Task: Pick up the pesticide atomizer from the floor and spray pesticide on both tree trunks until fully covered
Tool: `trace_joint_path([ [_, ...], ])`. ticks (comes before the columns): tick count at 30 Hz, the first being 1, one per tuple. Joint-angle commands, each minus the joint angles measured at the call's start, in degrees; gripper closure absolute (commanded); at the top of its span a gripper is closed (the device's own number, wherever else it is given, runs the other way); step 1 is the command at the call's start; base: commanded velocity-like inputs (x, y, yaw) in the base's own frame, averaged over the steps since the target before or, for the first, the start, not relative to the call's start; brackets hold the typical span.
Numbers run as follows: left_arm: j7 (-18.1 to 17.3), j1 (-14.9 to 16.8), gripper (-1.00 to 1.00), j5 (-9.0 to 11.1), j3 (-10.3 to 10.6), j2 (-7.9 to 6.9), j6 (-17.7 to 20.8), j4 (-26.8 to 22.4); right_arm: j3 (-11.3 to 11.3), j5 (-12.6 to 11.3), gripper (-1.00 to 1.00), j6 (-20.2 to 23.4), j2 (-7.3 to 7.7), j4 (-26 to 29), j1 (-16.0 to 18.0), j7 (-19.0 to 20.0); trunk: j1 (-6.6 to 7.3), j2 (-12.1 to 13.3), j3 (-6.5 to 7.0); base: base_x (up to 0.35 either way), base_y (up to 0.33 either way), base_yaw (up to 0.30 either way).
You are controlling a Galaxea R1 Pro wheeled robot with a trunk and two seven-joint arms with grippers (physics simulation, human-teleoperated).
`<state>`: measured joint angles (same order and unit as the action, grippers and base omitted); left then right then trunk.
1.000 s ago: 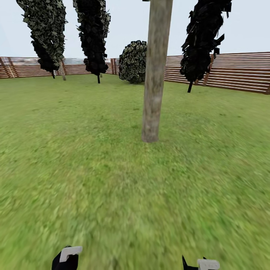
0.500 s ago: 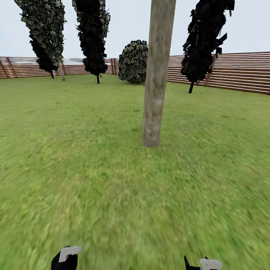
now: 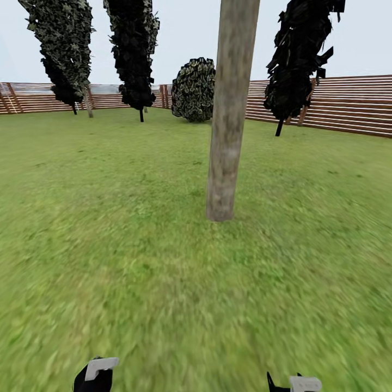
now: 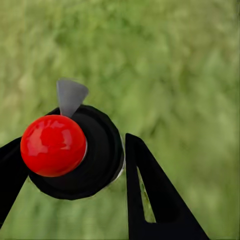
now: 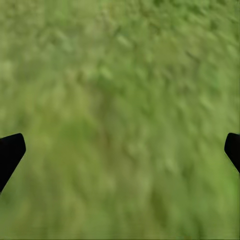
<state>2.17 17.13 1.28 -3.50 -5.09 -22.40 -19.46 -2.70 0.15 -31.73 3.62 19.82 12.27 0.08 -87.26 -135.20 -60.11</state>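
One tree stands ahead on the garden lawn, and its thick mottled grey-tan tree trunk (image 3: 227,120) rises out of the head view's top, slightly right of centre. My left gripper (image 4: 75,155) is shut on the pesticide atomizer (image 4: 100,155), a black round cap with a red ball (image 4: 52,145) and a grey nozzle tip (image 4: 70,95). In the head view that gripper (image 3: 95,375) sits at the bottom edge, well short of the trunk. My right gripper (image 5: 120,150) is open over bare grass, with nothing between its fingertips, and it also shows low in the head view (image 3: 294,384).
Green lawn (image 3: 109,245) stretches between me and the trunk. Dark cypress-like trees (image 3: 133,49) and a round bush (image 3: 194,90) stand farther back. A brown slat fence (image 3: 337,103) rings the lawn. A pale trunk (image 3: 89,103) shows far back left.
The whole head view has shifted: the trunk looks larger and its base sits lower in the picture, so the camera has come closer. Both grippers hold the same places.
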Motion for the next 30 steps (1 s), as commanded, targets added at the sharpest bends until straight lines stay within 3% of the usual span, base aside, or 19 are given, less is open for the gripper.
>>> trace_joint_path([
  [1,0.0,0.0,1.00,0.1,0.0,-0.02,-0.2,0.0,-0.1,0.0,-1.00,-0.2,-0.01,0.0,0.0,0.0,-0.02,0.0,-0.05,0.340,-0.070,-0.035],
  [12,0.1,0.0,1.00,0.0,0.0,-0.14,-0.1,0.0,0.0,0.0,-1.00,-0.2,-0.01,0.0,0.0,0.0,-0.02,0.0,-0.05,0.340,-0.074,-0.201],
  [30,0.2,0.0,1.00,0.0,0.0,-0.16,-0.1,0.0,-0.1,-0.1,-1.00,-0.2,-0.28,0.0,0.0,-0.2,-0.02,0.0,-0.05,0.339,-0.080,-0.008],
])
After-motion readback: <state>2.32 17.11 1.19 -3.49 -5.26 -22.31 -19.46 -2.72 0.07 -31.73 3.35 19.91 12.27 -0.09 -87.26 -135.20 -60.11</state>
